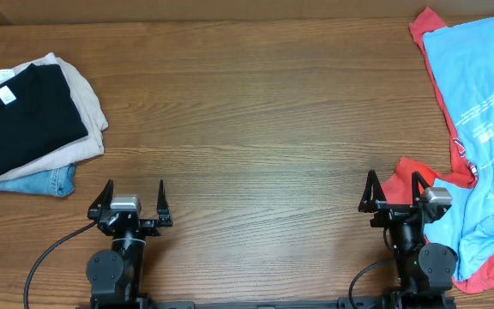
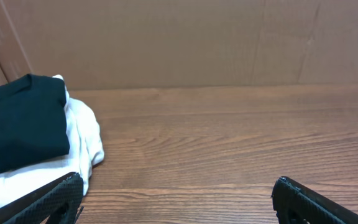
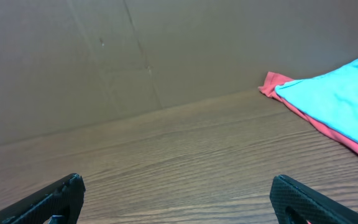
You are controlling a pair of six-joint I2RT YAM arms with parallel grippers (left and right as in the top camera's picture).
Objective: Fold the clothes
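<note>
The light blue T-shirt [image 1: 478, 94] lay crumpled over the red T-shirt [image 1: 421, 30], just beside the right gripper [image 1: 393, 175], on its right. That gripper and the left gripper [image 1: 135, 184] were released, grasping nothing.

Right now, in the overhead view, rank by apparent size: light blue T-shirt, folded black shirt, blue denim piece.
1. Light blue printed T-shirt
2. Folded black shirt
3. Blue denim piece, mostly covered; only its visible part is ranked.
</note>
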